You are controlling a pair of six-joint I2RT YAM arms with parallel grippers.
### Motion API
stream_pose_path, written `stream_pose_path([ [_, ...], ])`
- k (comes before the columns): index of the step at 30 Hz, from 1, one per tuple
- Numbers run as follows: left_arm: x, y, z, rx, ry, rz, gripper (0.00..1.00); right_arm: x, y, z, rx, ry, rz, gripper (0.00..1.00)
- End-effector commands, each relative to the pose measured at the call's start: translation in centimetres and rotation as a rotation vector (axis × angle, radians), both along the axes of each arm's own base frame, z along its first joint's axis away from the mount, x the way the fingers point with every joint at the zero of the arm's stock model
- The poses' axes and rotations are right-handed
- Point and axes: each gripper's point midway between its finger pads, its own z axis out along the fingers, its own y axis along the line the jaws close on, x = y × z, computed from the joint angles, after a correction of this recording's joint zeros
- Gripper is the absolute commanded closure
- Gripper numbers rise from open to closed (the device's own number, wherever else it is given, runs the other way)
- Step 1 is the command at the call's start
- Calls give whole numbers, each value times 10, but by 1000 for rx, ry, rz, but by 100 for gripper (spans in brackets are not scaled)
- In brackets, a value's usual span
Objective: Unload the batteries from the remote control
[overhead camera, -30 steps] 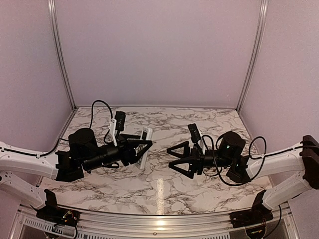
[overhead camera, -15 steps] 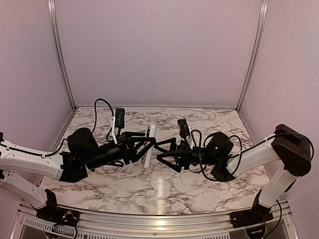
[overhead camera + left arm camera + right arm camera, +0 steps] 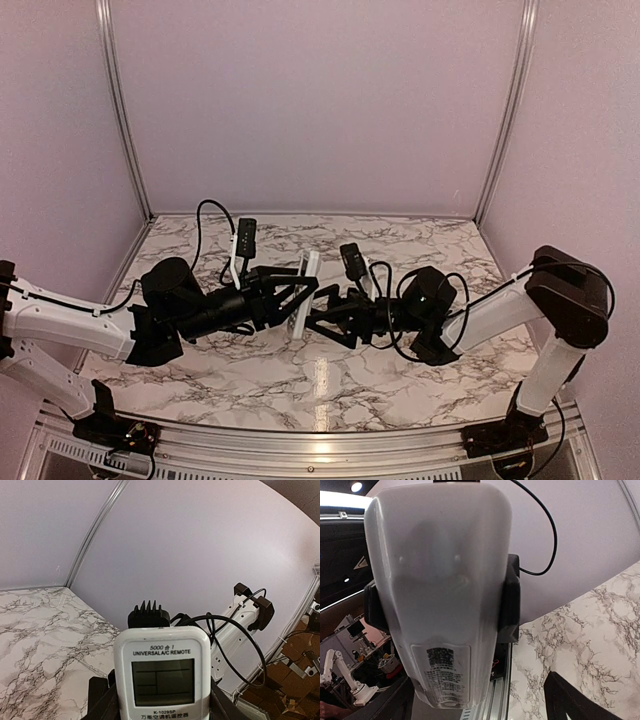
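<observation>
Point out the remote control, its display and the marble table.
remote control (image 3: 440, 580), right wrist view, middle of its white back.
display (image 3: 162, 682), left wrist view, centre of the grey screen.
marble table (image 3: 250, 372), top external view, bare near surface.

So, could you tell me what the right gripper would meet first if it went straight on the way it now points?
The back of the remote control, held by the left gripper. It fills the right wrist view, so it looks close, though the exact depth is unclear.
</observation>
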Motion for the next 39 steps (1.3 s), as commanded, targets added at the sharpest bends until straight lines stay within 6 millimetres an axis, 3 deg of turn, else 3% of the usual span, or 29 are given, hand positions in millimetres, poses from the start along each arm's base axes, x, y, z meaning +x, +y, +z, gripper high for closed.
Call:
stream_pose_path([
  [1, 1, 0, 29, -94, -31, 7, 74, -34, -18, 58, 287, -181, 96, 12],
  [10, 2, 3, 29, -95, -18, 12, 77, -46, -20, 64, 307, -225, 133, 9],
  [19, -3, 18, 32, -153, -21, 21, 85, -42, -15, 75, 316, -230, 109, 11],
  [29, -12, 31, 31, -183, -51, 10, 100, -35, -3, 83, 287, -184, 122, 16],
  [39, -15, 33, 29, -165, -54, 5, 100, -42, 19, 76, 159, -219, 109, 27],
])
